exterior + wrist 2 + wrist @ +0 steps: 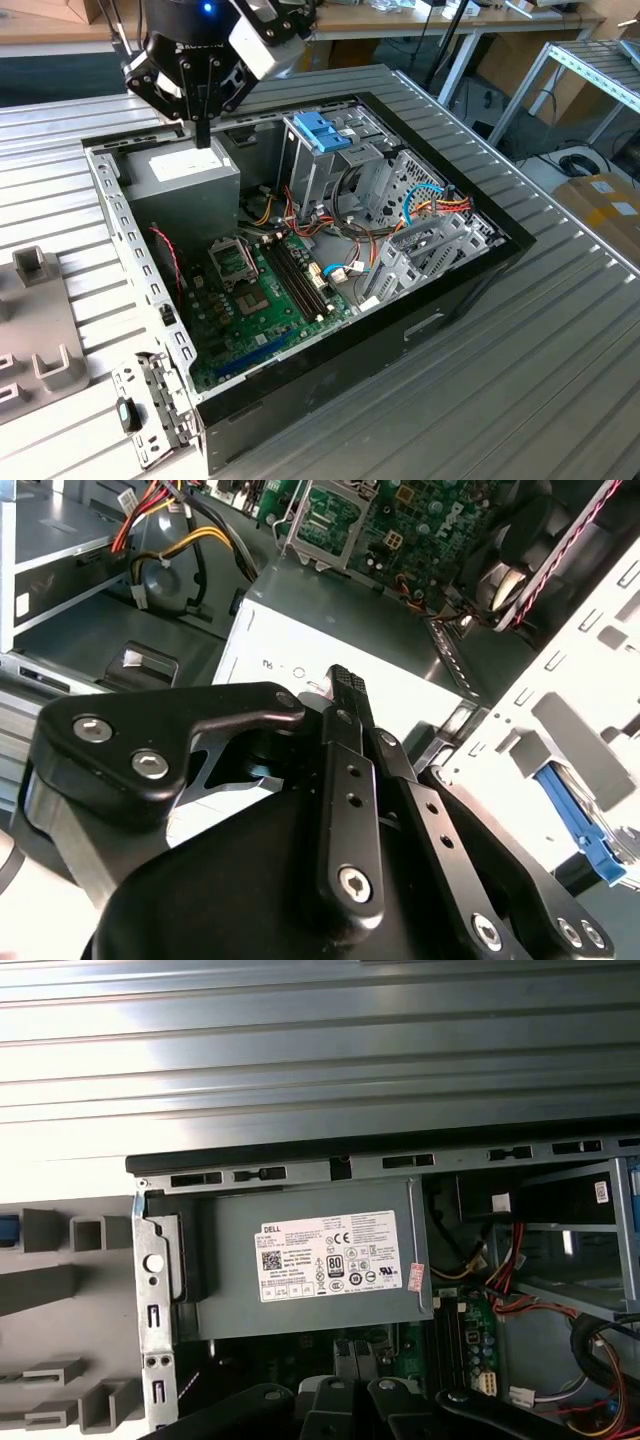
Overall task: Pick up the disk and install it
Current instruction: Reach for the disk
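Black hand (345,683), fingers together, hovers above grey box (372,630).

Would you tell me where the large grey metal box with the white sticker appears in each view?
Exterior view: the large grey metal box sits beneath the black gripper.
Second wrist view: box behind the gripper.
First wrist view: box, sticker facing the camera.
Shared landmark: green circuit board.
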Tool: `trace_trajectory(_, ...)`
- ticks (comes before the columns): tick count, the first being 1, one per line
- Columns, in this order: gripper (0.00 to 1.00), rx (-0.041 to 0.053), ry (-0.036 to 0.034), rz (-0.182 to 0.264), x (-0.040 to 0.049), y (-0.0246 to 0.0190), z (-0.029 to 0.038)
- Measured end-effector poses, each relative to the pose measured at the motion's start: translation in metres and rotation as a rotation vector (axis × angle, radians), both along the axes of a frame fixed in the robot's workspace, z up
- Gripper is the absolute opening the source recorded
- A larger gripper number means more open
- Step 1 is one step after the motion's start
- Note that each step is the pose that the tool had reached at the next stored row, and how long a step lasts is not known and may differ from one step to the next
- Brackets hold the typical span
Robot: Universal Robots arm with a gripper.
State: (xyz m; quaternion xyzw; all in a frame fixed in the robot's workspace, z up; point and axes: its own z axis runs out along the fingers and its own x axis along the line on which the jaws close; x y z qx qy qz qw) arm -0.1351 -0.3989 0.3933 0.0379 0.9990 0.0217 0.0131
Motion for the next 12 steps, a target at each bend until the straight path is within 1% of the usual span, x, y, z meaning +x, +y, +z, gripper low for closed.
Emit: trace_trajectory(12,0.1,0.0,0.0,0.0,-0.0057,0.0,0.0)
